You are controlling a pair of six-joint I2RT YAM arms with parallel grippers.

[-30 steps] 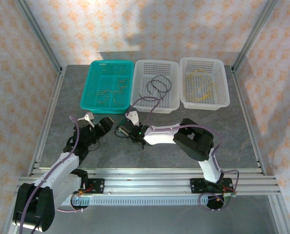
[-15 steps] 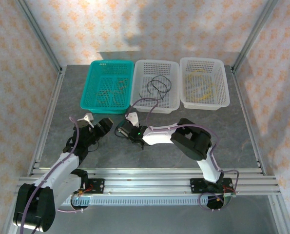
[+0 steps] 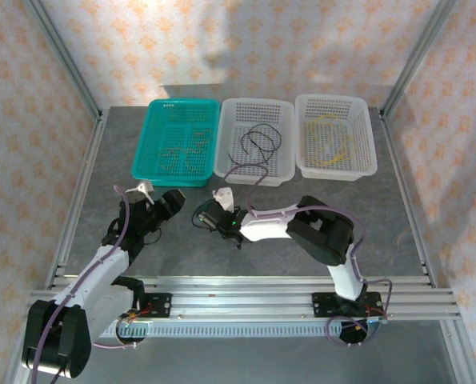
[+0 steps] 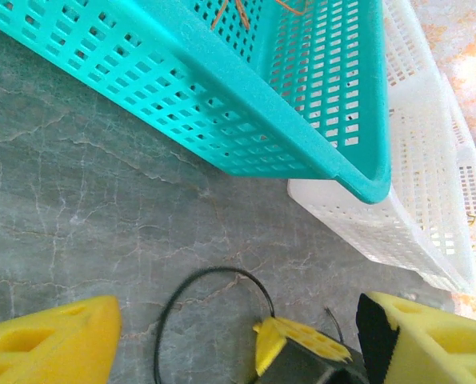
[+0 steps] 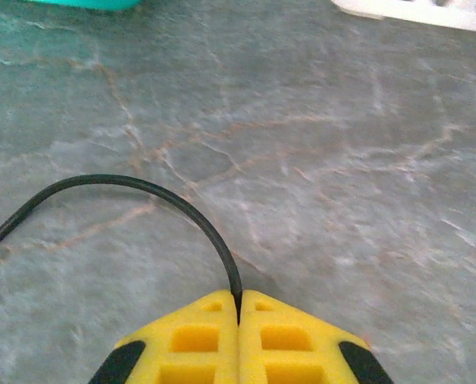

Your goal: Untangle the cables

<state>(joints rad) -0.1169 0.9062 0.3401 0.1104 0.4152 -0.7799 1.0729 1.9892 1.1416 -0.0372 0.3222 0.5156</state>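
**Top external.** Three baskets stand in a row at 12 o'clock on the tabletop [image 3: 398, 216].
- The teal basket [image 3: 170, 181] holds an orange-brown cable [image 3: 178, 152].
- The middle white basket [image 3: 282, 172] holds a coiled black cable [image 3: 262, 138].
- The right white basket [image 3: 338, 172] holds a yellow cable [image 3: 338, 144].

My reading is one colour per basket, so these strands look already separated. The right arm [image 3: 302, 224] reaches across toward 9 o'clock. The left arm [image 3: 102, 264] angles in toward 1 o'clock. Their jaws face each other on bare stone, just at 6 o'clock of the teal basket.

**Left wrist.** The left jaws stand wide apart and hold nothing. Their yellow fingers [image 4: 46, 340] sit at the 7 and 5 o'clock corners of the frame. Between them a loose black cable [image 4: 191, 282] arcs flat on the tabletop. One end runs down to the right arm's yellow fingertip [image 4: 294, 340]. The teal basket wall passes overhead at 12 o'clock. The left jaws appear parked open to take the free end, or to stay clear of it.

**Right wrist.** The right jaws are fully closed, with the yellow pads [image 5: 198, 336] meeting at the midline. The loose black cable [image 5: 142, 186] is pinched in the seam. From the pinch it rises, curves over and trails off toward 9 o'clock, lying on the tabletop. The grip is near the end, probably so the strand can be lifted and carried to the middle white basket.
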